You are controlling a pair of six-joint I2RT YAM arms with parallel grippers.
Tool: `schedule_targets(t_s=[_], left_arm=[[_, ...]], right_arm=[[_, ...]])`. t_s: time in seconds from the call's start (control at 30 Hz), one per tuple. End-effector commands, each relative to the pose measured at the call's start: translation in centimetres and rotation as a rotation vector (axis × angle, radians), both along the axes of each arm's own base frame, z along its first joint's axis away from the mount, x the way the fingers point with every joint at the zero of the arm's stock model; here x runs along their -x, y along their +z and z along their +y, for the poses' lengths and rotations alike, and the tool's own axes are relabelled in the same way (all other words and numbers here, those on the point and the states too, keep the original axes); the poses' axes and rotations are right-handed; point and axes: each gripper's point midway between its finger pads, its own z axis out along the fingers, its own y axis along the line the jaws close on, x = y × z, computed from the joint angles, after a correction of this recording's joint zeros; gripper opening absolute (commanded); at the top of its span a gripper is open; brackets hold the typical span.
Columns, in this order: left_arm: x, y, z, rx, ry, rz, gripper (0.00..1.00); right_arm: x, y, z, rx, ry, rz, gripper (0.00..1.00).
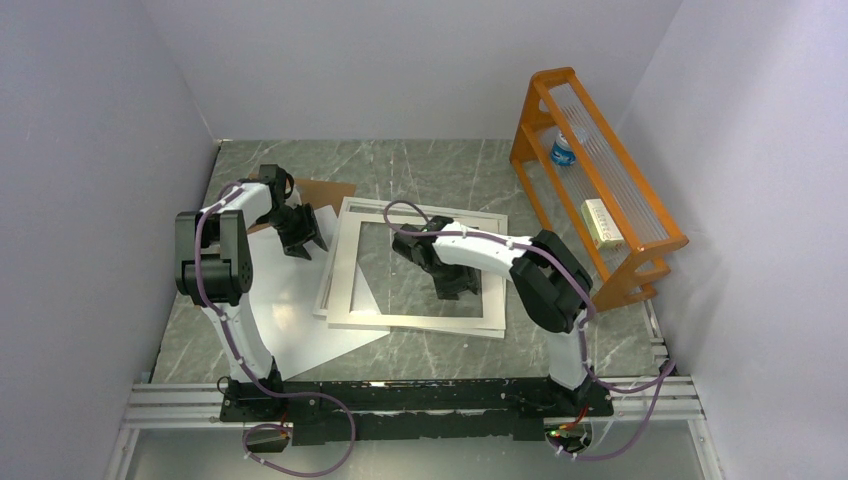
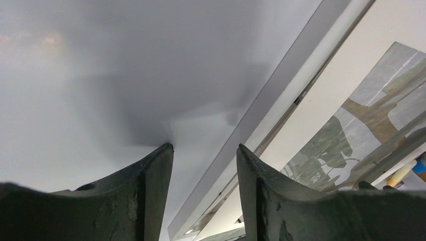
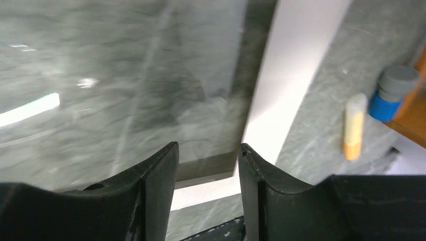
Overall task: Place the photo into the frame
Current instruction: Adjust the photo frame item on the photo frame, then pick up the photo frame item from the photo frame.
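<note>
The photo (image 1: 300, 325) lies white side up on the table, partly under the left side of the frame (image 1: 425, 208), not yet in it. The right gripper (image 1: 455, 288) hangs over the glass, jaws parted and empty. The left gripper (image 1: 300, 240), also parted and empty, hovers at the photo's far end, probably ready to lift it

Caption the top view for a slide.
Right pincer open over the frame; left pincer open over the white sheet beside it.

An orange rack (image 1: 625, 275) stands along the right side of the grey marbled table (image 1: 430, 160). It holds a blue-labelled bottle (image 1: 563, 150) and a small white box (image 1: 603, 222). A brown board (image 1: 330, 190) lies flat at the far left. A yellow-and-white stick (image 3: 354, 125) lies on the table near the rack.
</note>
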Motion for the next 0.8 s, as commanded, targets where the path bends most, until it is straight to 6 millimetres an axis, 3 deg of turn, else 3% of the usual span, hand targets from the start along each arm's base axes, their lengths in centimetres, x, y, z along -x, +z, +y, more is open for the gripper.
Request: schedule_targets(t_s=[0.0, 0.2, 0.33, 0.57, 0.77], left_arm=[[0.2, 1.9, 0.3, -0.03, 0.04, -0.047, 0.56], [1.2, 3.3, -0.3, 0.002, 0.054, -0.079, 0.57], [2.7, 4.0, -1.5, 0.079, 0.05, -0.088, 0.6], [4.3, 3.3, -2.9, 0.166, 0.029, -0.063, 0.6], [4.4, 2.7, -2.4, 0.147, 0.047, -0.026, 0.53]], right_arm=[[-3.1, 3.1, 6.7, -0.353, 0.114, -0.103, 0.51], [-8.7, 6.6, 15.8, -0.889, 0.099, -0.15, 0.52], [-11.3, 7.8, 20.5, -1.117, 0.034, -0.162, 0.53], [-14.1, 6.1, 24.5, -1.229, -0.064, -0.153, 0.53], [-15.8, 5.1, 26.8, -1.263, -0.093, -0.143, 0.53]])
